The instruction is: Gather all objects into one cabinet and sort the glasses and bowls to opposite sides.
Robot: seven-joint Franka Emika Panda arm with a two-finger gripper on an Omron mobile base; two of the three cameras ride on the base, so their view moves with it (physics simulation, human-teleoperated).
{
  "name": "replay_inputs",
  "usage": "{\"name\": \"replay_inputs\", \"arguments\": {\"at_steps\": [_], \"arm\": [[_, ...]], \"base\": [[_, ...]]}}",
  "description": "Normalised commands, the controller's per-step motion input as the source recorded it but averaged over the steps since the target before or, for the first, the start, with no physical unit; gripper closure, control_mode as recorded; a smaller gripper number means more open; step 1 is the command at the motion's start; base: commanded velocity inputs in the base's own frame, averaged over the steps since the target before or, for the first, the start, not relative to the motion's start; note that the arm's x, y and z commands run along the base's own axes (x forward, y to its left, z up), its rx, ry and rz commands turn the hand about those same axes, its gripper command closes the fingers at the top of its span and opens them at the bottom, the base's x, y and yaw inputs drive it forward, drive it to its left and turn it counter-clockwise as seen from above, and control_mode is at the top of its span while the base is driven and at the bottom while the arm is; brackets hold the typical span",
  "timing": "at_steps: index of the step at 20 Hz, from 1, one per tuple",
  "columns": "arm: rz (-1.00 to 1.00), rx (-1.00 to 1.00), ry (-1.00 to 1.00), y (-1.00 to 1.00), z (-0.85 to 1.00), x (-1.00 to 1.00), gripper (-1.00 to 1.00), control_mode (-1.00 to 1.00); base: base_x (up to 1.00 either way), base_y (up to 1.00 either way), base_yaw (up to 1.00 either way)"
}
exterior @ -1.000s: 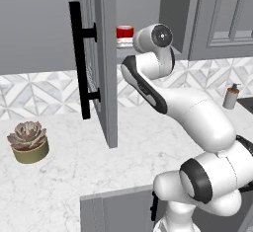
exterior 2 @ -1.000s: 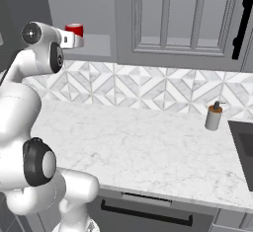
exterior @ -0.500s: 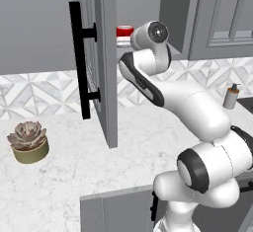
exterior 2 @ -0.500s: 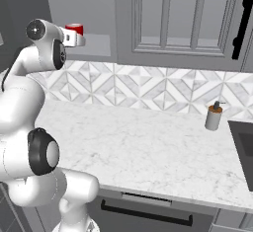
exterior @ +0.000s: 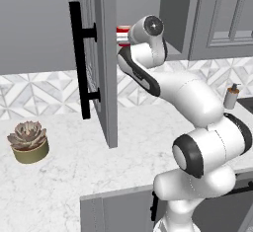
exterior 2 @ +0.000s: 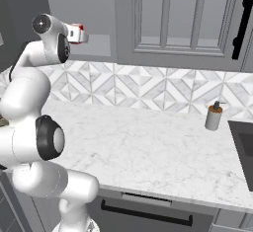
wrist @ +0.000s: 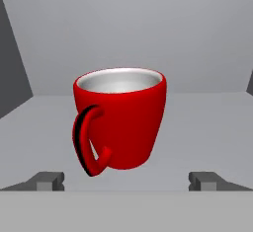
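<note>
Your tool is spread wide and grasps nothing: in the hand view its two dark finger tips sit far apart at the bottom, with the glossy bright red handled mug centred above the gap and clear of both tips. The mug stands upright on the flat grey cabinet shelf, its white interior visible and its handle turned toward the camera and to the left tip's side. From the left base view you see the mug just past the arm's wrist, inside the wall cabinet whose grey door, with a long black vertical bar handle, stands open. The right base view shows the mug on the shelf beside the wrist. On the white marble counter stand a small soap dispenser and a potted succulent.
</note>
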Motion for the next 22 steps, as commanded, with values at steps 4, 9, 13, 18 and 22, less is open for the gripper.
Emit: {"name": "replay_inputs", "arguments": {"at_steps": [4,9,13,18,22], "arm": [[0.00,0.00,0.00,0.07,0.00,0.23,-1.00,-1.00],[-0.01,0.00,0.00,0.05,0.00,0.05,-1.00,-1.00],[0.00,0.00,0.00,0.00,0.00,0.03,-1.00,-1.00],[0.00,0.00,0.00,0.01,0.00,0.14,-1.00,-1.00],[0.00,0.00,0.00,0.00,0.00,0.17,-1.00,-1.00]], "base": [[0.00,0.00,0.00],[0.00,0.00,0.00],[0.00,0.00,0.00],[0.00,0.00,0.00],[0.00,0.00,0.00]]}}
